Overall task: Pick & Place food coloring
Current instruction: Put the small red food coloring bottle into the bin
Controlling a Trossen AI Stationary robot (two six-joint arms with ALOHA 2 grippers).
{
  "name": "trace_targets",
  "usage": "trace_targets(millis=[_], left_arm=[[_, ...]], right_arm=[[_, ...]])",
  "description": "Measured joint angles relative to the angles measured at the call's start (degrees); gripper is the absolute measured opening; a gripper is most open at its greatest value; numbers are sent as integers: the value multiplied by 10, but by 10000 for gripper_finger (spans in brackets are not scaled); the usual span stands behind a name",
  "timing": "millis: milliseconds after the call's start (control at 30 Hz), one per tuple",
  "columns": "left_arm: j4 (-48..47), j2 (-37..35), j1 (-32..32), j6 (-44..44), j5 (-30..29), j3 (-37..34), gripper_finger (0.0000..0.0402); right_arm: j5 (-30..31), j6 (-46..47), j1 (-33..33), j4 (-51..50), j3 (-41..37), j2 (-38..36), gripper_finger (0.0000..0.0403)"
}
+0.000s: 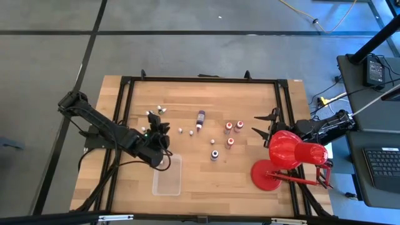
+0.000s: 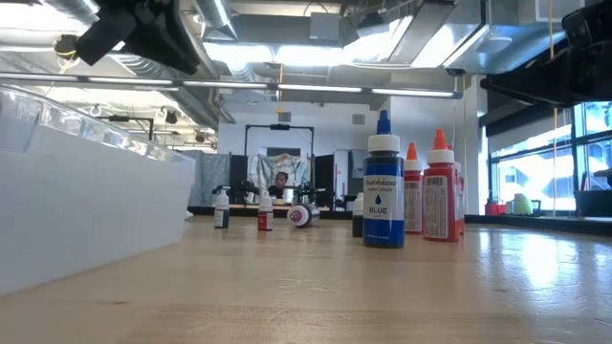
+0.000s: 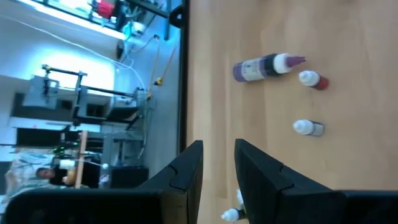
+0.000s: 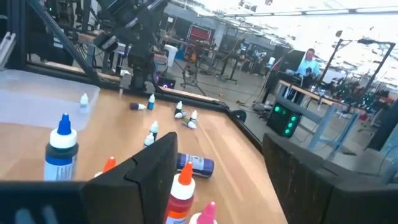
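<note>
Even overhead light falls on the tabletop (image 1: pixel 237 169), and the food coloring bottles (image 1: pixel 215 132) cast only short, soft shadows in the high view. In the low view the ceiling strip lights (image 2: pixel 316 91) and the window (image 2: pixel 540 172) glare brightly — the near clear tray (image 2: pixel 86 205) blurs, while the blue bottle (image 2: pixel 383 182) stands sharp. The left wrist view's room is washed out in blue-white — its own dark fingers (image 3: pixel 186 177) are soft-edged.

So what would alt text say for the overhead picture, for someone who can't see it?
Seen from above, a wooden table holds scattered tiny dropper bottles and one longer purple bottle lying flat. The left gripper hovers near a clear rectangular plastic tray; the right gripper waits, open, beside a big red desk lamp.
</note>
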Motion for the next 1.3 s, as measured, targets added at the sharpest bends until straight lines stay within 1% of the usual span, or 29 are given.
trace_targets(millis=[100,233,367,400,467,533,667,733,800,900,1033,1167,1300], left_arm=[[0,0,0,-21,35,0,88],[6,0,0,-60,60,0,88],[14,0,0,-64,91,0,88],[21,0,0,-67,101,0,88],[44,0,0,-82,125,0,88],[66,0,0,-84,161,0,88],[115,0,0,-93,243,0,88],[137,0,0,-97,287,0,88],[156,0,0,-105,317,0,88],[166,0,-2,-127,322,0,89],[166,0,1,-125,317,0,100],[164,1,4,-139,325,0,126],[157,1,3,-122,326,0,158]], right_arm=[[-1,1,0,0,0,0,239],[-1,-3,0,0,0,0,239],[-1,-2,0,0,0,0,239],[-2,6,0,0,0,0,239],[-10,54,0,0,0,0,239],[-38,80,0,0,0,0,239],[-125,119,0,0,0,0,239],[-153,164,0,0,0,0,239],[-172,220,0,0,0,0,239],[-187,273,0,-3,0,0,239],[-184,285,0,-8,0,0,239],[-186,287,0,-8,0,0,239],[-186,301,0,-8,0,0,239]])
